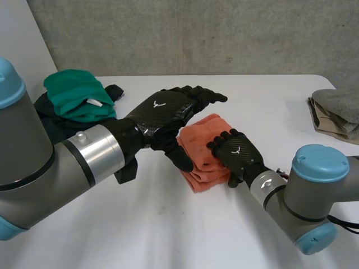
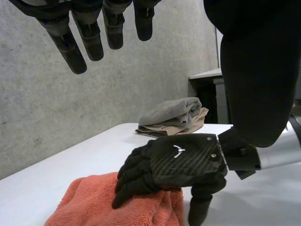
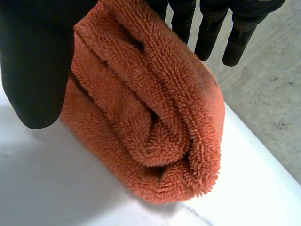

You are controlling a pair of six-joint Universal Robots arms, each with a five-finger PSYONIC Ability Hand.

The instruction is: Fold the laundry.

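The orange towel lies folded, clasped by the right robot hand, while the left robot hand hovers spread-fingered above it and the green and black heap awaits folding.

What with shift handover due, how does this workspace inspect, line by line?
Surface: white table.
Job's things: orange towel folded, mid-table; green cloth on black cloth, far left; grey towel on beige towel, far right.
Clutter: nothing seen.
Hands: left hand open above the orange towel; right hand grips its right side.
Cables: nothing seen on the table.
Surroundings: concrete wall behind.
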